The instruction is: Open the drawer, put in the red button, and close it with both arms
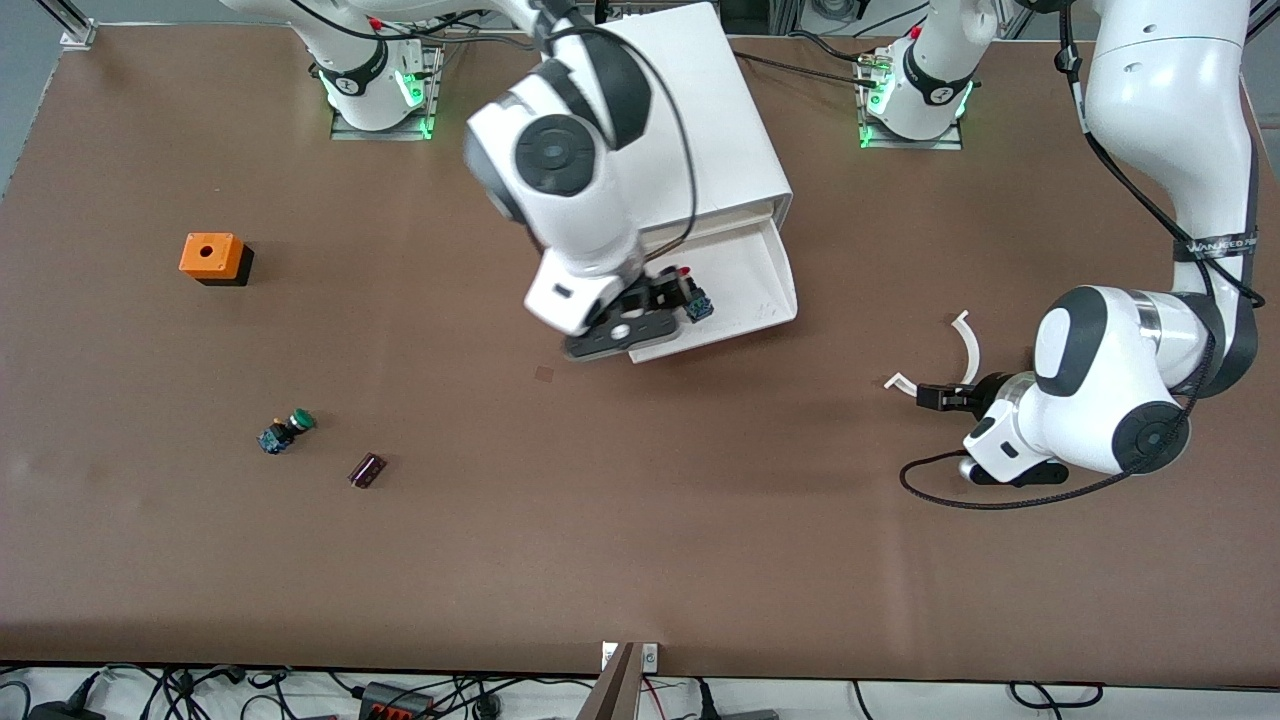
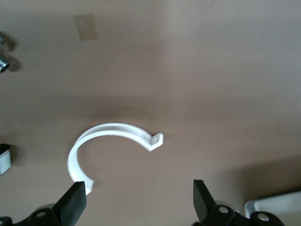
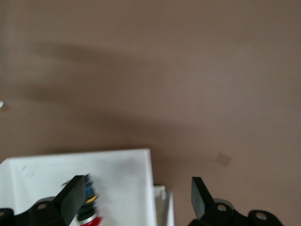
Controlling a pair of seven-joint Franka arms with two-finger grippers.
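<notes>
Lettering "WANLEED" on left arm's band [image 1: 1217, 245]; both hands released, right hand [image 1: 672, 300] over open drawer [image 1: 752, 290], left hand [image 1: 925, 390] moving.

light: bright, even | shadows: soft | wrist views: blurred

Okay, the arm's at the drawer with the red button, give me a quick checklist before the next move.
1. Drawer pulled open: ok.
2. Red button over the drawer's floor, not the table: ok.
3. Button resting on the floor and free of the finger beside it: cannot tell.
4. Right gripper fingers spread wide over the drawer: ok.
5. Left gripper open and holding nothing, over the white curved piece on the table: ok.
6. Green button and orange box out on the table, away from the drawer: ok.
</notes>
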